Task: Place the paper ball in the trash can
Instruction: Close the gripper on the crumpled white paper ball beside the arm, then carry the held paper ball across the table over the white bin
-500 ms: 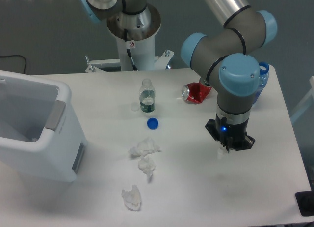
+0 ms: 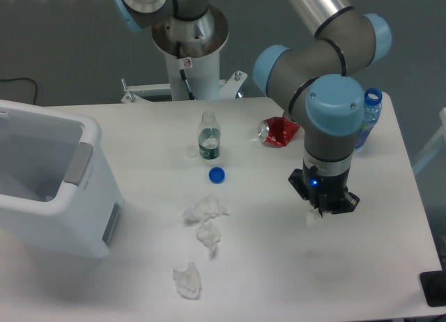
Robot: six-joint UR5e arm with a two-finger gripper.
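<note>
My gripper (image 2: 322, 209) hangs on the right side of the table, well above it, its shadow lying on the tabletop below. Its fingers are mostly hidden under the wrist body. A small white wad, a paper ball (image 2: 311, 216), sticks out at its lower left and seems pinched between the fingers. Three more white paper wads lie mid-table: one (image 2: 205, 208), one (image 2: 208, 235) just below it, and one (image 2: 187, 280) near the front edge. The trash can (image 2: 70, 224), a large white bin with grey handle patches, stands at the far left, well away from the gripper.
A small clear bottle (image 2: 209, 137) stands mid-table with a blue cap (image 2: 217, 174) in front of it. A red dented soda can (image 2: 280, 132) lies behind the gripper. A blue-topped bottle (image 2: 367, 116) stands at the right, partly behind the arm. The robot's base (image 2: 188, 57) is at the back.
The gripper has shifted slightly left, and the white wad at its tip has moved with it. Nothing else has moved.
</note>
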